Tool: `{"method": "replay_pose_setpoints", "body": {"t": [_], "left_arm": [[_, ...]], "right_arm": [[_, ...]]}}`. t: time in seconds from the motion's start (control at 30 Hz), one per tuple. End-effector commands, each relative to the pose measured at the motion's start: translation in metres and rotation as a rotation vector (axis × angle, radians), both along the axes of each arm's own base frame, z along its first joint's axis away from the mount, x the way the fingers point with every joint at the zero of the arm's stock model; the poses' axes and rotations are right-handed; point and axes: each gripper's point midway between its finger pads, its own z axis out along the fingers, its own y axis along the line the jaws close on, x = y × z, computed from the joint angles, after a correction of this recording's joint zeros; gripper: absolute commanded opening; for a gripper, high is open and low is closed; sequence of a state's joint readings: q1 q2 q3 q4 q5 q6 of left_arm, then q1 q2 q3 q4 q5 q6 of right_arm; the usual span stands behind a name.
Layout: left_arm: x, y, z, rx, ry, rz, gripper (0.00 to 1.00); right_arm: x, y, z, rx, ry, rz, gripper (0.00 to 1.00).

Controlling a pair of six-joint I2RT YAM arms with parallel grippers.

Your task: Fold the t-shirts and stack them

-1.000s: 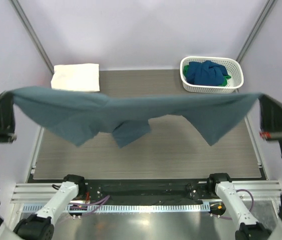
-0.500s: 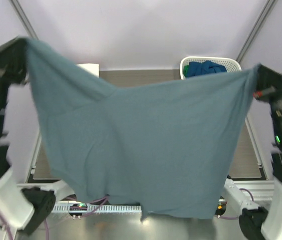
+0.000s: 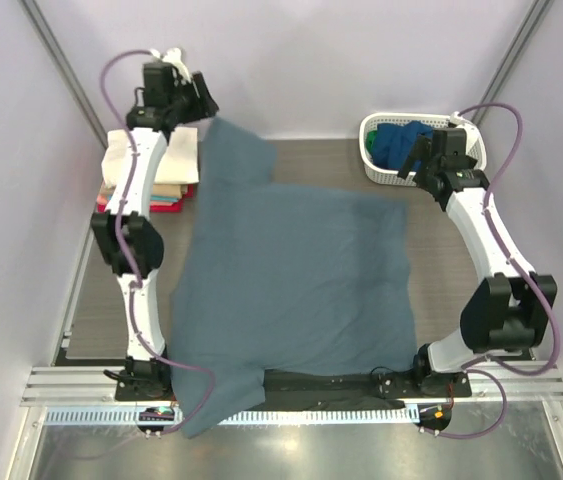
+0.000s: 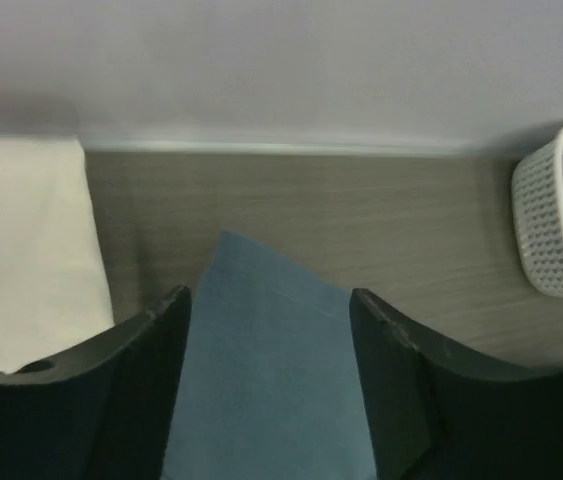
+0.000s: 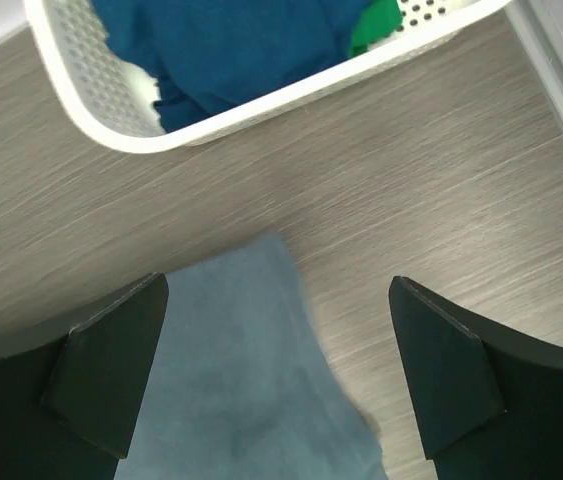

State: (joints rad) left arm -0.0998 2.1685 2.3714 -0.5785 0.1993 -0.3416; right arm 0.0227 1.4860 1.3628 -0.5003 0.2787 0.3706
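Note:
A slate grey-blue t-shirt (image 3: 291, 280) lies spread across the table, its far left corner still in the air and its near left part hanging over the front rail. My left gripper (image 3: 204, 105) hovers open over that far corner (image 4: 271, 350), which shows between its dark fingers (image 4: 151, 380) untouched. My right gripper (image 3: 419, 165) is open above the shirt's far right corner (image 5: 251, 380), fingers (image 5: 451, 370) wide apart. A folded stack (image 3: 151, 165) with a cream shirt (image 4: 21, 250) on top, with tan and red layers under it, sits at the back left.
A white lattice basket (image 3: 401, 178) at the back right holds a dark blue shirt (image 5: 231, 40) and a green one (image 5: 376, 30). The basket (image 5: 111, 120) is just beyond the right gripper. The wood-grain table (image 3: 461, 300) ends at metal rails in front.
Both arms swung the shirt up and forward, then laid most of it flat on the table. Both grippers, shut on its corners before, have opened and let go.

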Motion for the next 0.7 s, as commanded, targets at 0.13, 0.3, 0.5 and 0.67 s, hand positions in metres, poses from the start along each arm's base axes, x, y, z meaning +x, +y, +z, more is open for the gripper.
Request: {"method": "replay_pose_setpoints", "body": {"t": [0.13, 0.3, 0.5, 0.67], "left_arm": [[-0.01, -0.018, -0.015, -0.016, 0.057, -0.051, 0.78], [-0.058, -0.009, -0.003, 0.052, 0.063, 0.057, 0.78], [-0.123, -0.02, -0.098, 0.126, 0.274, 0.075, 0.76], [-0.15, -0.019, -0.166, 0.108, 0.412, 0.126, 0.73]], "right_arm": [[0.022, -0.009, 0.032, 0.064, -0.157, -0.02, 1.0], [0.008, 0.038, 0.014, 0.217, -0.152, 0.151, 0.99], [-0.012, 0.118, -0.074, 0.343, 0.067, 0.34, 0.97], [-0.011, 0.135, -0.13, 0.354, 0.234, 0.342, 0.96]]}}
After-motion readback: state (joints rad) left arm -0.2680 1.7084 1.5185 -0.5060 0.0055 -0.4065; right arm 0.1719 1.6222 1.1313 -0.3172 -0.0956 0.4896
